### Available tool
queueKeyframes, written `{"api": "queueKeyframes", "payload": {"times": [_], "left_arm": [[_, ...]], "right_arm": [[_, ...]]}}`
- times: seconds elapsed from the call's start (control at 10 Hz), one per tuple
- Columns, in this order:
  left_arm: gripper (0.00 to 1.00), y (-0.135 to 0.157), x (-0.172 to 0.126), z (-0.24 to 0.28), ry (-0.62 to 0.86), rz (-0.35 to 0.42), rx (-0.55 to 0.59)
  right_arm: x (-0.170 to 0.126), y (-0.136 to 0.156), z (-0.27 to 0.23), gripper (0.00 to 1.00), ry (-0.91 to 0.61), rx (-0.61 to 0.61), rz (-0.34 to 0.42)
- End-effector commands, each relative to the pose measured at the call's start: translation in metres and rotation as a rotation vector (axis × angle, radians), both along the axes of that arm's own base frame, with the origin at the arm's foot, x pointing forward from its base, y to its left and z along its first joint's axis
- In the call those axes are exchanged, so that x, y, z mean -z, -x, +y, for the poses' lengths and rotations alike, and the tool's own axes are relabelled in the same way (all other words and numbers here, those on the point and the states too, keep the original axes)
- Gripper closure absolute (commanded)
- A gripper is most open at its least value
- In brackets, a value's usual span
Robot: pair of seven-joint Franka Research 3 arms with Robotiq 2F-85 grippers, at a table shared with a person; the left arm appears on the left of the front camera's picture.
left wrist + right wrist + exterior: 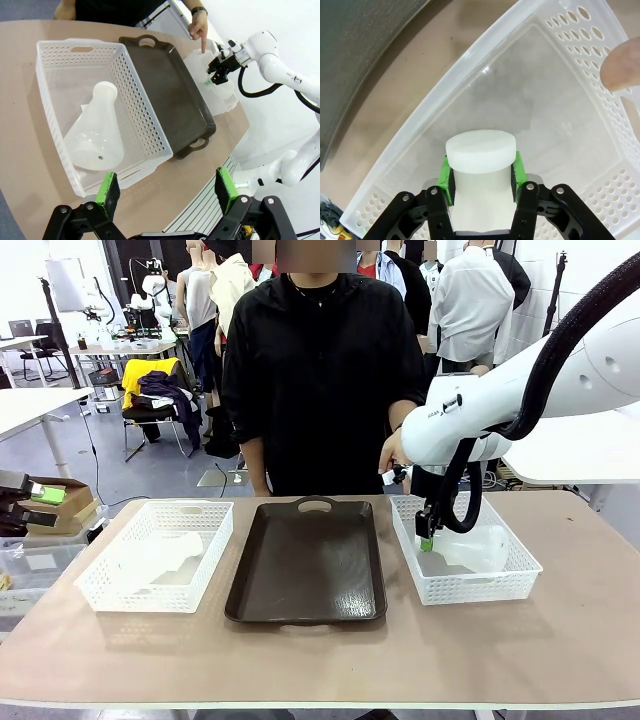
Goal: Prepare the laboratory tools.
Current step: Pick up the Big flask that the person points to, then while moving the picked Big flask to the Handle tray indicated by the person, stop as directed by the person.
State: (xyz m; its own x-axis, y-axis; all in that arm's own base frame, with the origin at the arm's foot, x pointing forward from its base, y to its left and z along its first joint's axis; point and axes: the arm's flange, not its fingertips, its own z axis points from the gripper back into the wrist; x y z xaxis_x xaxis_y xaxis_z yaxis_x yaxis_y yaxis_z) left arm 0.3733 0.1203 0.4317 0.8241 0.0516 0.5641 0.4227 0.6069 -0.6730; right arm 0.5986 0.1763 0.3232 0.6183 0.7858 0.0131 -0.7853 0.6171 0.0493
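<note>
right wrist: end effector (481, 175) grips flask (480, 147)

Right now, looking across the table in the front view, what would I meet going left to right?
A white basket holding a flask → dark brown tray → second white basket, where the right claw grips the other flask.

Bright, even ceiling light in the front view: only faint soft shadows under the tray (310, 570) and left basket (150, 512), dull sheen on the tray, white right arm (600, 370) near blown out, all sharp. Left wrist view is bright too; fisheye bends the table (25, 165) edge and the background at right is washed out white. Right wrist view is softer: flask (480, 150) rim in focus, person's fingertip (620, 65) at the right edge blurred, tray corner dark and out of focus, right basket (580, 45) wall curved by the lens.
</note>
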Motion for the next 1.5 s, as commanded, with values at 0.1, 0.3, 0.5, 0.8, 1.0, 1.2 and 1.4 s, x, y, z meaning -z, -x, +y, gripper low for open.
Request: {"api": "queueKeyframes", "payload": {"times": [0.1, 0.3, 0.5, 0.8, 1.0, 1.2, 1.4], "left_arm": [[0.0, 0.0007, -0.0007, 0.0011, 0.015, -0.01, 0.002], [0.0, 0.0007, -0.0007, 0.0011, 0.015, -0.01, 0.002], [0.0, 0.0007, -0.0007, 0.0011, 0.015, -0.01, 0.002], [0.0, 0.0007, -0.0007, 0.0011, 0.015, -0.01, 0.002], [0.0, 0.0007, -0.0007, 0.0011, 0.015, -0.01, 0.002], [0.0, 0.0007, -0.0007, 0.0011, 0.015, -0.01, 0.002], [0.0, 0.0007, -0.0007, 0.0011, 0.015, -0.01, 0.002]], "right_arm": [[0.0047, 0.0024, -0.0056, 1.0, 0.032, 0.05, 0.123], [0.0, -0.0002, -0.0005, 1.0, -0.001, 0.004, 0.0], [0.0, -0.0002, -0.0005, 1.0, -0.001, 0.004, 0.0], [0.0, -0.0002, -0.0005, 1.0, -0.001, 0.004, 0.0], [0.0, -0.0002, -0.0005, 1.0, -0.001, 0.004, 0.0], [0.0, -0.0002, -0.0005, 1.0, -0.001, 0.004, 0.0], [0.0, -0.0002, -0.0005, 1.0, -0.001, 0.004, 0.0]]}}
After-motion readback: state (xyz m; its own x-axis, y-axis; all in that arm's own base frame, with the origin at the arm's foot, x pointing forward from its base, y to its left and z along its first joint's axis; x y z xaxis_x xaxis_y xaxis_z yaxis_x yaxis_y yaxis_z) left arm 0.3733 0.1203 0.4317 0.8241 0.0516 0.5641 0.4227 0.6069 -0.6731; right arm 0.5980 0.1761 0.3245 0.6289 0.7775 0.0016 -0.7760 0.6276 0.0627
